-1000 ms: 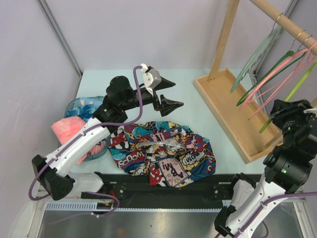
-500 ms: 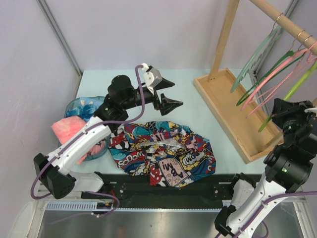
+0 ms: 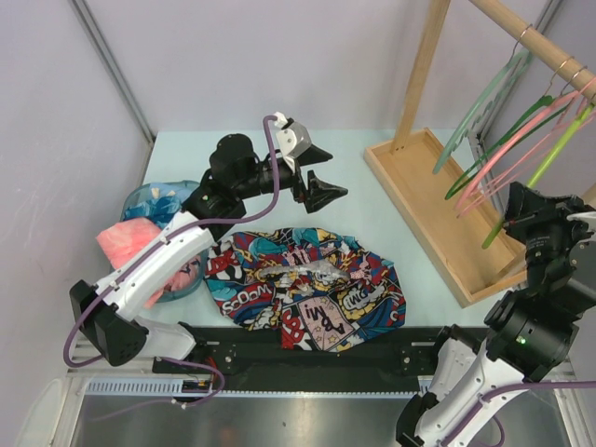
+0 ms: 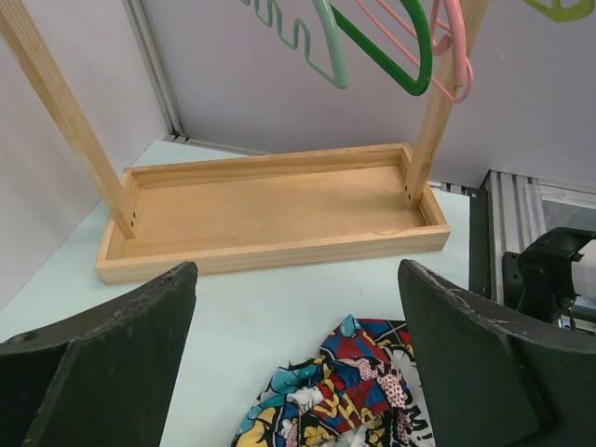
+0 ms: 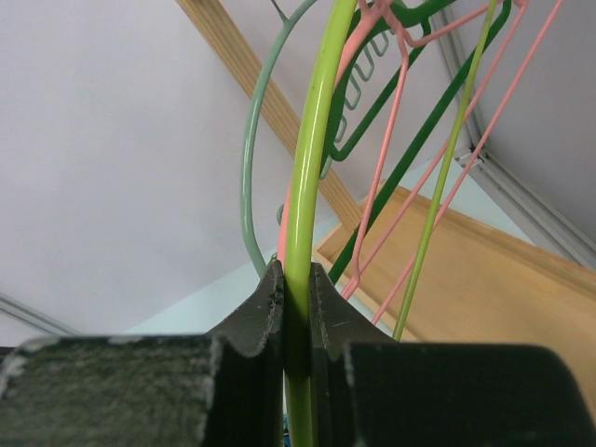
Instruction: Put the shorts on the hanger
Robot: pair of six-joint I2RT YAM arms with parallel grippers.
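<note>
Your right gripper (image 5: 296, 289) is clenched on the hanger (image 5: 312, 140), up by the wooden rack (image 3: 424, 182) at the far right. Your left gripper (image 3: 324, 175) hovers spread wide above the worktop (image 3: 372, 219), just beyond the shorts (image 3: 307, 289), which lie crumpled near the front edge.

Soft matt printed cloth shorts (image 3: 307, 289), glossy smooth lime plastic hanger (image 5: 312, 186), bare pale wood tray (image 4: 270, 209), grainy matt black plastic fingers (image 4: 102, 363), smooth matt table (image 3: 386, 223)
</note>
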